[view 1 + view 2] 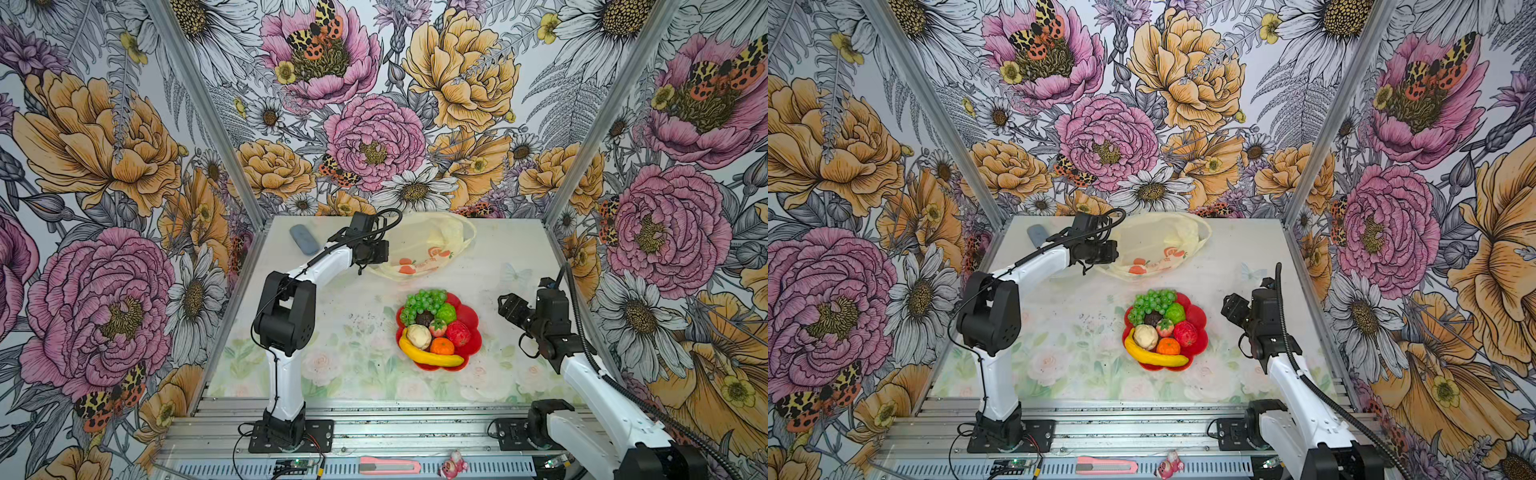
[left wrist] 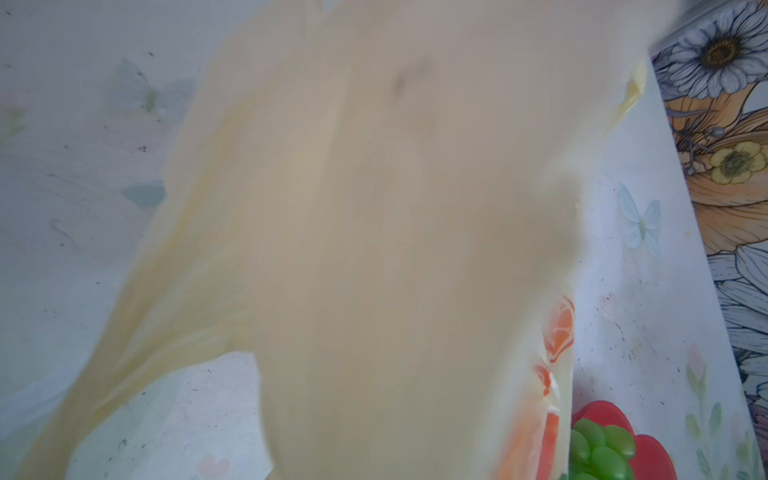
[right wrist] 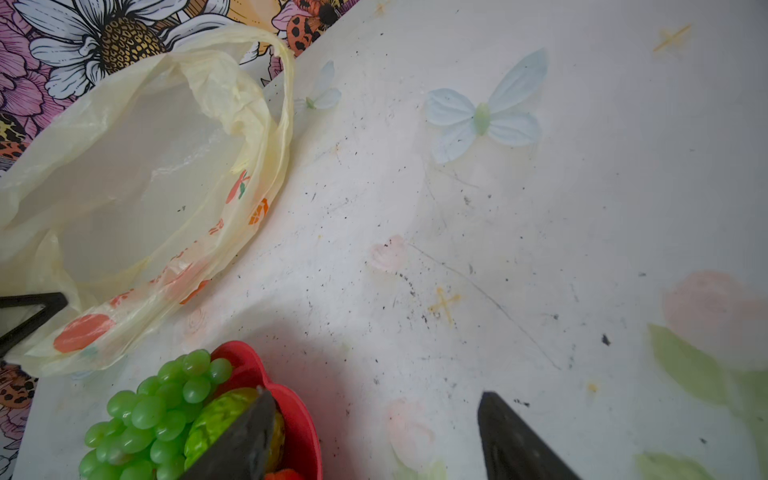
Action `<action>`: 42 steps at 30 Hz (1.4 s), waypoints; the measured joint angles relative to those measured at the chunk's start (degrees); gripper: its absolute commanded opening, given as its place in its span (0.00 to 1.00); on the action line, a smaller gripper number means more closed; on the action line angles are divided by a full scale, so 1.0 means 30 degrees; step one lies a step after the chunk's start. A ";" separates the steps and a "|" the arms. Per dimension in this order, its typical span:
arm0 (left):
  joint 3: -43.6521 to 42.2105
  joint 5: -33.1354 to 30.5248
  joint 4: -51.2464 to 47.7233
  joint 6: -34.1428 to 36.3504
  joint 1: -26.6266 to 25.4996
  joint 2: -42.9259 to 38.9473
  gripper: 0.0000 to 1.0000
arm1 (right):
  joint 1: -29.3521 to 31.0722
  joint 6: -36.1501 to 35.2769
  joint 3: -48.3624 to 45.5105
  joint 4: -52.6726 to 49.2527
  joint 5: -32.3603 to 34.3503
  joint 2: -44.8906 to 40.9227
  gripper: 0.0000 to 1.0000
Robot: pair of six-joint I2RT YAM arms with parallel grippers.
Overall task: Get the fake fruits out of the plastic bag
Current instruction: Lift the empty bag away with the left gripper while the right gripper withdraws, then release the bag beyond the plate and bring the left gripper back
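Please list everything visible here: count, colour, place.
plastic bag: 1, pale yellow, far middle of table
plate: 1, red, table's middle
grape bunch: 1, green, plate's far side
banana: 1, yellow, plate's near edge
orange: 1, orange, beside banana
apple: 1, red, plate's right side
strawberry: 1, red, plate's centre
green piece: 1, green, beside grape bunch
cream piece: 1, cream, beside banana
dark brown piece: 1, dark brown, plate's centre
flat object: 1, grey-blue, table's far left
cutter: 1, pink, front rail
small figure: 1, pink, beside cutter
left gripper: 1, black, jaws shut, at bag
right gripper: 1, black, jaws open, right of plate
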 measured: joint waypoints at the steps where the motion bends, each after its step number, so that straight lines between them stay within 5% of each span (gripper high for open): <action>1: 0.0860 0.0102 -0.0474 0.0233 0.0000 0.0678 0.03 | 0.0000 0.0066 -0.0168 0.0007 -0.0233 -0.0117 0.79; 10: 0.7169 -0.0357 -0.3905 0.1741 0.0000 0.4801 0.14 | 0.0000 0.0270 -0.1035 0.0029 -0.1486 -0.0780 0.85; 13: 0.8743 -0.1027 -0.4728 0.2033 0.0000 0.5552 0.23 | 0.0000 0.0138 -0.1144 0.0036 -0.1661 -0.0794 0.99; 24: 1.1315 -0.3453 -0.6841 0.1530 0.0000 0.6717 0.79 | 0.0007 0.0058 -0.1158 0.0051 -0.2076 -0.0882 0.99; 27: 1.0178 -0.3679 -0.6972 0.0714 -0.0007 0.5858 0.99 | 0.0277 0.0284 -0.1158 -0.0146 -0.2171 -0.0998 1.00; 33: 0.6477 -0.4080 -0.6965 -0.0342 -0.0102 0.1297 0.99 | 0.1741 0.1399 -0.1173 -0.1115 -0.2215 -0.1581 0.99; 42: -0.3300 -0.4408 -0.1778 -0.2157 -0.0124 -0.7548 0.99 | 0.4685 0.3730 -0.2055 -0.3140 -0.1712 -0.3395 1.00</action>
